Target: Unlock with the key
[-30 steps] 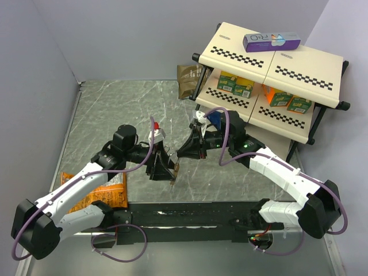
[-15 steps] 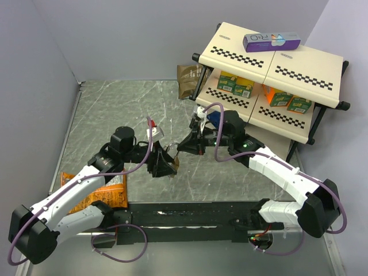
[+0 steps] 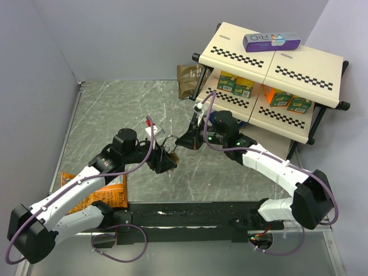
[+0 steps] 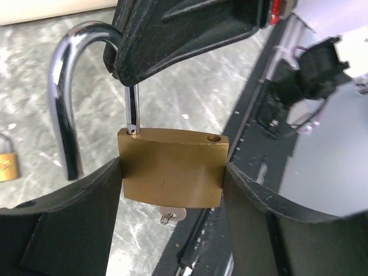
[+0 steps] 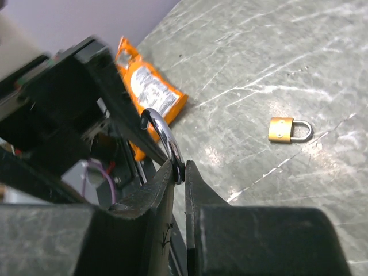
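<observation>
My left gripper (image 4: 171,178) is shut on the body of the brass padlock (image 4: 172,167) and holds it above the table. The silver shackle (image 4: 63,103) stands open: its free end hangs beside the body and one hole in the top is empty. The small silvery key (image 4: 171,215) sticks out from under the body. My right gripper (image 5: 181,169) is shut on the shackle (image 5: 164,132), pinching its rod near the fingertips. In the top view the two grippers meet at mid-table, left (image 3: 164,162) and right (image 3: 187,140), with the padlock (image 3: 173,156) between them.
A second, small brass padlock (image 5: 290,129) lies on the marble table. An orange snack bag (image 3: 106,192) lies at the near left. A brown pouch (image 3: 187,80) leans at the back. A checkered shelf rack (image 3: 276,63) with boxes stands at the right.
My right gripper has moved back and now pinches the shackle. My left gripper has shifted back with the padlock.
</observation>
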`<state>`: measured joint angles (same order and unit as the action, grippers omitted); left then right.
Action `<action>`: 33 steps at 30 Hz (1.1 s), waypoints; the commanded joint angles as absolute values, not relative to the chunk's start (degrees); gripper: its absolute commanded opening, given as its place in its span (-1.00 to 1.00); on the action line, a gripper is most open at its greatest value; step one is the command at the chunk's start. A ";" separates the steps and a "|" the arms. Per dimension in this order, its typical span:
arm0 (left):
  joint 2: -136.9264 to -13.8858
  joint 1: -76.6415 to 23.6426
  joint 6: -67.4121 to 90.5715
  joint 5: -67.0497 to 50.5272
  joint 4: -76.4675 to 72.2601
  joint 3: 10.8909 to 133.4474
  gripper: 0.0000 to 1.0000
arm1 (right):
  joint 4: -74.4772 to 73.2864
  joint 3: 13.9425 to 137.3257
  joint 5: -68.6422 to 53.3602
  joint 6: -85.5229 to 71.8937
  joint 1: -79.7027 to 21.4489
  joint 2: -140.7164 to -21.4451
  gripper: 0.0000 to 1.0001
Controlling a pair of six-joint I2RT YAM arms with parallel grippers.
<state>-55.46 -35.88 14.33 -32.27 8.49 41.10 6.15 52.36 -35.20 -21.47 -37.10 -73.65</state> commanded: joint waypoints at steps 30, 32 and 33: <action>-67.06 -45.00 13.54 6.06 13.36 48.43 -0.98 | 5.97 60.91 -14.59 -43.33 -43.07 -86.31 -1.00; -68.02 -45.35 13.62 6.68 13.45 49.04 -0.98 | 6.50 60.65 -14.06 -43.68 -43.07 -86.75 -1.00; -68.20 -45.35 13.62 7.29 13.62 49.30 -0.98 | 6.68 60.64 -13.98 -43.94 -43.15 -86.92 -1.00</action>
<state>-67.40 -45.47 12.95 -0.54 15.05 45.76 4.21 57.34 -12.97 -40.10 -42.02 -87.13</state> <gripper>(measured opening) 0.688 0.161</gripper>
